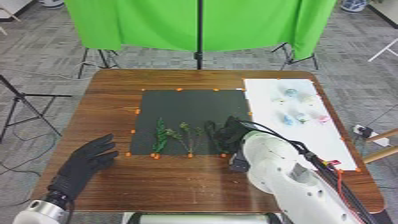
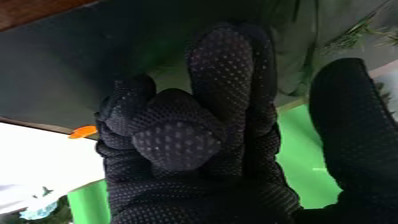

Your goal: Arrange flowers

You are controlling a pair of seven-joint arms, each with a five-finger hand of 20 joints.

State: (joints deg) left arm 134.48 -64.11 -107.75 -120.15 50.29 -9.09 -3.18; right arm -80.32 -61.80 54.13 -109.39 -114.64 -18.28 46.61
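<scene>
green stems slender, leafy, one side branching into small tufts, on black mat; at least two, exact count by right hand unclear. flowers small, pale blue, whitish and pink, on white sheet; about six. right hand over mat's edge, thumb apart, some fingers straight, others bent. left hand loosely spread, beside mat.

The right arm was white, bearing black cables. The right hand wore black, pale-dotted fabric.
</scene>
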